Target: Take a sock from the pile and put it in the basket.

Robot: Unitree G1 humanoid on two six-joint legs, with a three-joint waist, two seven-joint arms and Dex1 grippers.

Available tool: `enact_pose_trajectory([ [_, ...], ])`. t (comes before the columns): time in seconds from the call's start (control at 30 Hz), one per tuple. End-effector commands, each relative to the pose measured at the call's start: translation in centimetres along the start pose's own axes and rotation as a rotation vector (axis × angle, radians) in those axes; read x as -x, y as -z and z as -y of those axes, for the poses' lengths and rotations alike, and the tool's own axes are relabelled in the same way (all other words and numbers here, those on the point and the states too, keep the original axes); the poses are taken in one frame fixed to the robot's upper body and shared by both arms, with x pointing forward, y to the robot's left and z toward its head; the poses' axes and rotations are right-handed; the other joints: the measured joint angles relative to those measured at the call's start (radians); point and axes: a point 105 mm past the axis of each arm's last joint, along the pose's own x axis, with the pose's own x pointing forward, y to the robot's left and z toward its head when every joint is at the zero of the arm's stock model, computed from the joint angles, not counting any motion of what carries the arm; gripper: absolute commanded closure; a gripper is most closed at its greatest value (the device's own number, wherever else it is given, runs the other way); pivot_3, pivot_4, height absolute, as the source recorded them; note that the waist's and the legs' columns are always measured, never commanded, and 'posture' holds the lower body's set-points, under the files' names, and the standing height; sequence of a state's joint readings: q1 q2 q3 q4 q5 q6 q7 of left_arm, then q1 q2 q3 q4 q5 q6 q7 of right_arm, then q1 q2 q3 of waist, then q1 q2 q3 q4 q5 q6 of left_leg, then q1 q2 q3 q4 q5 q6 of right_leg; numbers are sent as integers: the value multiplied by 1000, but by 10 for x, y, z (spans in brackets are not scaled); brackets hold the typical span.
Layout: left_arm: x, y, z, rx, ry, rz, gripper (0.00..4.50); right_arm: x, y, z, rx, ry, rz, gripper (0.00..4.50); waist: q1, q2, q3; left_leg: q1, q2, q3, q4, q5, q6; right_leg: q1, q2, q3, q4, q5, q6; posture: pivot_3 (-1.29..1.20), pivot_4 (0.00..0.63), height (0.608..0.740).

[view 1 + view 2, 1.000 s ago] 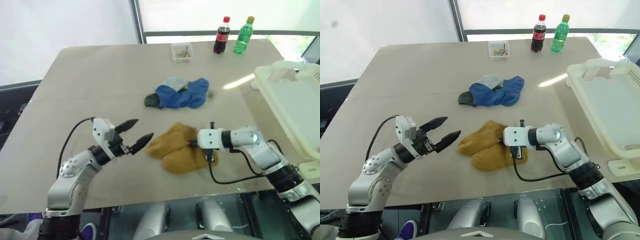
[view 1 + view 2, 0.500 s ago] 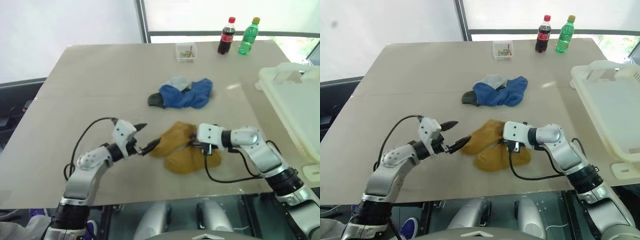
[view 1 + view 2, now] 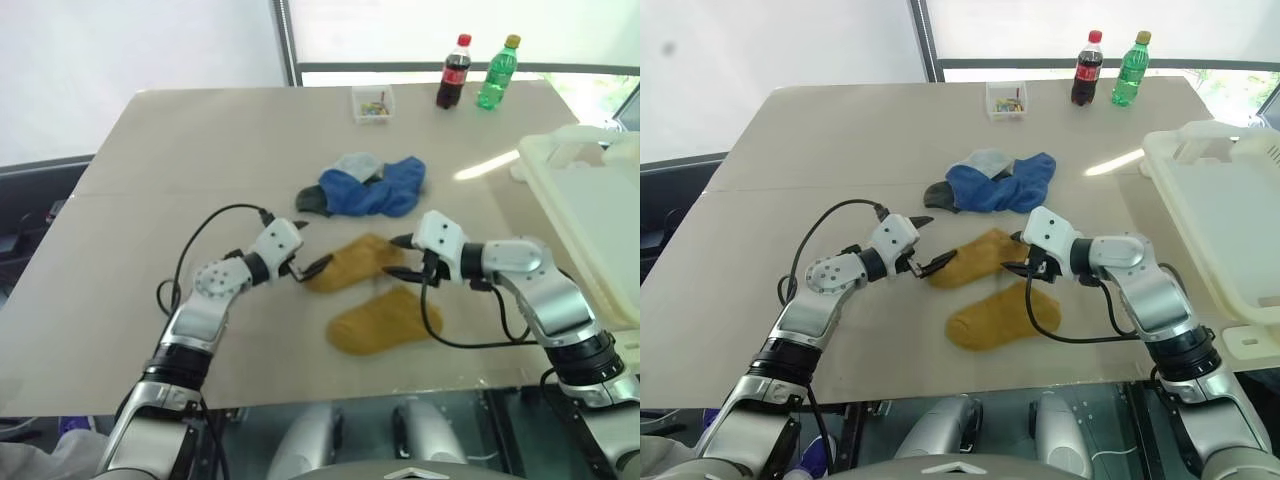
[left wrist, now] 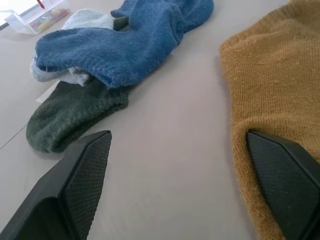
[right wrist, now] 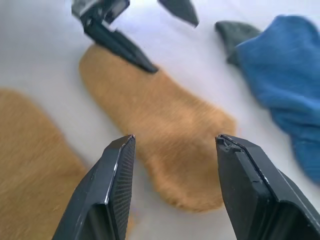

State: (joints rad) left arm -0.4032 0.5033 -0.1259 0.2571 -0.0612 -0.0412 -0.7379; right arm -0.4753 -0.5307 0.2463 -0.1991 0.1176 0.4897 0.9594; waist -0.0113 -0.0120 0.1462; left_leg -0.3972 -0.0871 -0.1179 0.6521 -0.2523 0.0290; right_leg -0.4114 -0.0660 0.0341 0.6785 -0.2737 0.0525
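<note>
Mustard sock point(image 3: 975, 256), upper of 2 yellow ones, lies flat on the surface, long axis running left-near to right-far. Left end effector point(image 3: 927, 243) at its left tip, jaws wide apart, empty; lower finger close to the toe edge, contact unclear. Right end effector point(image 3: 1018, 254) at its right end, jaws parted, holding nothing. Second mustard sock point(image 3: 1002, 317) nearer, apart. Pile point(image 3: 992, 184) of blue, grey and green socks further off. Basket point(image 3: 1230, 228) far right: right arm is nearer it, so likely the better carrier.
</note>
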Motion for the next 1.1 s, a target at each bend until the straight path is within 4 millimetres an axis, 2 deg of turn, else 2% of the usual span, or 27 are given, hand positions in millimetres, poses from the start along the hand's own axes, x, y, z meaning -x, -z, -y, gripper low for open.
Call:
enact_pose_trajectory([
  [0.03,12,-15,-8,145,-14,88,0,-3,-11,6,-18,34,36,1895,-2,0,0,0,0,0,0,0,0,0,0,0,0,0,0,0,150,740],
  [0.1,28,-23,-1,284,37,133,0,-13,-7,12,-51,72,21,1895,-12,0,0,-1,0,1,0,0,0,-1,1,1,0,0,0,0,150,740],
  [0.23,57,-20,15,438,65,77,0,-29,2,23,-90,131,-9,1895,-30,0,0,0,1,1,-1,0,0,-2,1,3,0,0,0,0,150,740],
  [0.33,70,-4,19,432,-25,-73,0,-34,15,26,-77,153,-66,1895,-24,0,0,0,1,1,-1,0,0,-1,1,2,0,0,0,0,150,740],
  [0.43,76,10,35,498,23,-215,0,-38,29,25,-69,152,-115,1895,-19,0,0,0,0,1,0,0,0,-1,1,2,0,0,0,0,150,740],
  [0.67,65,11,45,631,2,-253,0,-37,36,19,-79,137,-131,1895,-16,1,-1,3,0,1,0,0,0,0,1,2,1,0,0,0,150,740],
  [0.83,54,2,51,729,21,-210,0,-36,36,17,-82,144,-135,1895,-3,1,-2,3,0,1,0,0,0,1,1,2,1,0,0,0,150,740],
  [0.97,45,-13,55,857,81,-160,0,-35,35,14,-84,148,-132,1895,-2,1,-2,3,0,1,0,0,0,1,1,2,1,0,0,0,150,740],
  [1.1,45,-15,51,883,89,-172,0,-34,36,11,-88,152,-134,1895,-2,1,-2,3,0,1,0,0,0,1,1,2,1,0,0,0,150,740],
])
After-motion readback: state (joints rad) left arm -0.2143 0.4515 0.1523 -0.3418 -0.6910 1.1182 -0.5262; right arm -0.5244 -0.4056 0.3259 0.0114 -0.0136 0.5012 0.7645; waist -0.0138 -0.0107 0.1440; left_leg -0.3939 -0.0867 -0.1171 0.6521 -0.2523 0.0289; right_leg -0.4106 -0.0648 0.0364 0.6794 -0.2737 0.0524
